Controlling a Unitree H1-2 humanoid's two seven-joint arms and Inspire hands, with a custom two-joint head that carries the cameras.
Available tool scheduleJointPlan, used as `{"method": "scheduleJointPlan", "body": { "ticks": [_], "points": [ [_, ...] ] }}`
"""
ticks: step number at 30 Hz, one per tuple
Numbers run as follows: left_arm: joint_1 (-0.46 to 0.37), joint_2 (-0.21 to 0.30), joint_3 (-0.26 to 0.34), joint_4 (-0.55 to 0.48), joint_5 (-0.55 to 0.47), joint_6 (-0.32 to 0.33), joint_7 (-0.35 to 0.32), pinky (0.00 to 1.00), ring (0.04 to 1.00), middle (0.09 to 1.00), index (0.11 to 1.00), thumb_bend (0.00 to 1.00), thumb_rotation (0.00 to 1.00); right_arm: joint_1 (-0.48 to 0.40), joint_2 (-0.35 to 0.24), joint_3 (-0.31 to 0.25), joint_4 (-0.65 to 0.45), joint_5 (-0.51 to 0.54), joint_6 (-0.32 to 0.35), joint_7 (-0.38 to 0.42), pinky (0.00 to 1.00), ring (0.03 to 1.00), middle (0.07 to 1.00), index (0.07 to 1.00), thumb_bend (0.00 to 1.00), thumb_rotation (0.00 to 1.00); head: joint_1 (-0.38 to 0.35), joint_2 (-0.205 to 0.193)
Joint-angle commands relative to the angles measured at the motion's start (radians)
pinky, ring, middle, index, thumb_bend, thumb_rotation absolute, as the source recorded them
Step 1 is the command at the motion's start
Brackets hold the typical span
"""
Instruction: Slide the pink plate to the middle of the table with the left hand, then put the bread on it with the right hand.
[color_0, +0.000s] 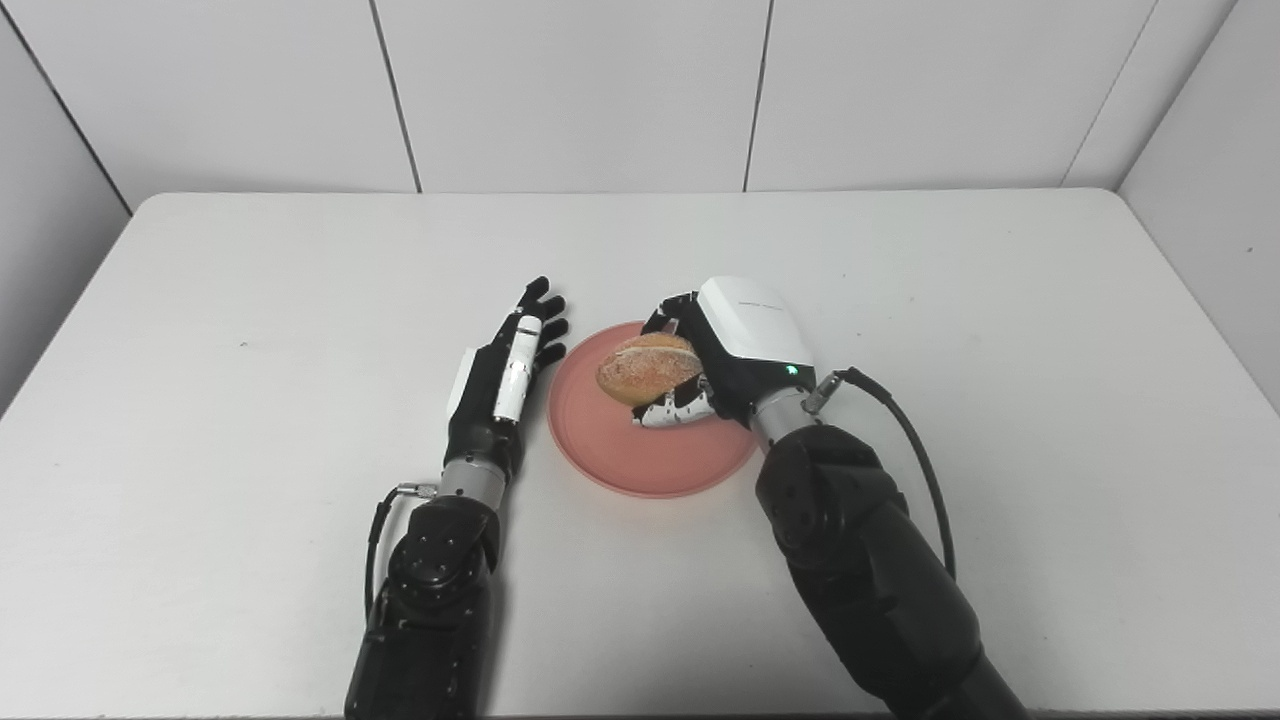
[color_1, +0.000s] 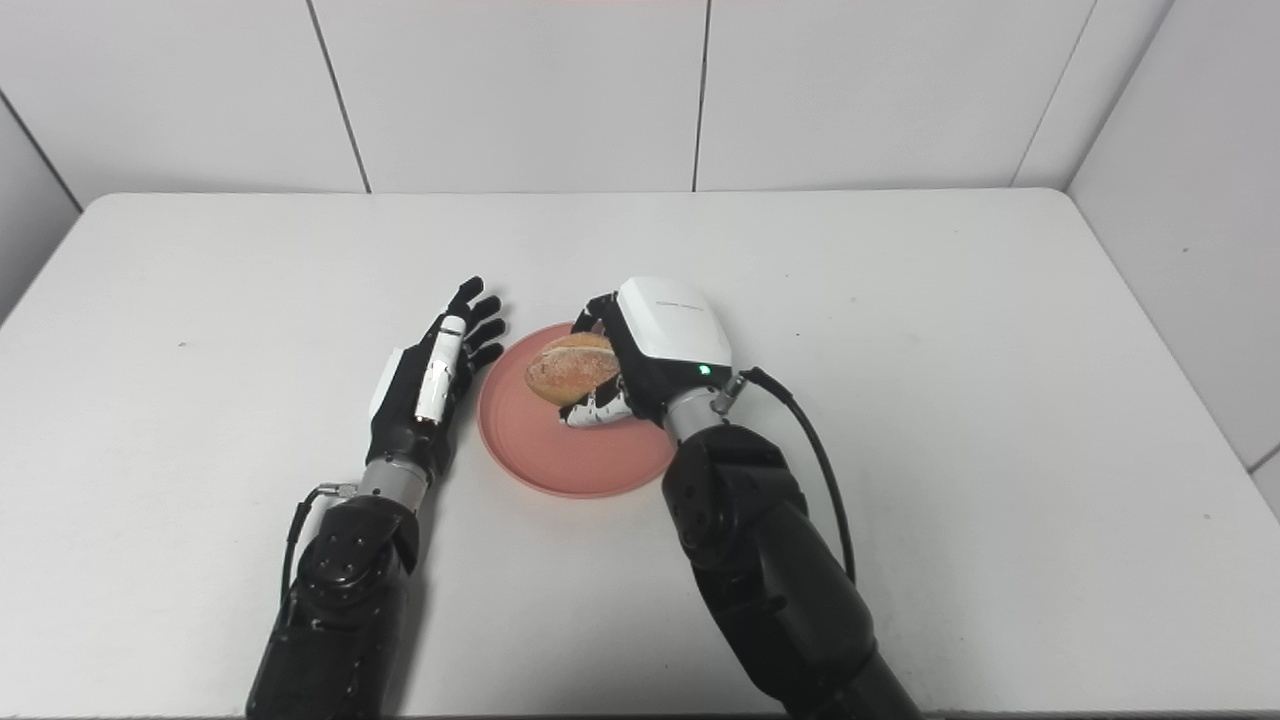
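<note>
The pink plate (color_0: 620, 455) lies near the middle of the white table (color_0: 250, 300). A brown bread roll (color_0: 645, 366) is over the plate's far half, held in my right hand (color_0: 725, 350), whose fingers curl around it from the right. Whether the roll rests on the plate or hangs just above it I cannot tell. My left hand (color_0: 505, 375) lies flat and open just left of the plate's rim, fingers stretched away from me, holding nothing.
White wall panels (color_0: 570, 90) stand behind the table's far edge and along both sides. A black cable (color_0: 915, 440) loops from my right wrist.
</note>
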Motion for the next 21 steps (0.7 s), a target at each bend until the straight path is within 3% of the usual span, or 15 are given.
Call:
{"method": "scheduleJointPlan", "body": {
  "ticks": [1,13,21],
  "points": [
    [-0.017,-0.011,-0.005,-0.023,-0.006,-0.005,-0.012,0.86,0.890,0.907,0.907,0.35,1.00,-0.025,-0.001,0.003,-0.004,-0.005,-0.029,-0.025,0.24,0.321,0.408,0.530,0.52,0.00,0.002,0.003],
    [-0.018,-0.011,-0.008,-0.028,-0.002,-0.002,-0.011,0.86,0.884,0.902,0.899,0.35,1.00,-0.023,-0.009,0.020,0.029,0.001,-0.043,-0.035,0.23,0.309,0.408,0.535,0.51,0.00,0.003,0.007],
    [-0.018,-0.011,-0.007,-0.033,-0.007,0.003,-0.015,0.86,0.888,0.903,0.898,0.34,1.00,-0.025,-0.010,0.026,0.015,0.002,-0.026,0.002,0.24,0.328,0.417,0.530,0.52,0.01,0.004,0.009]
  ]
}}
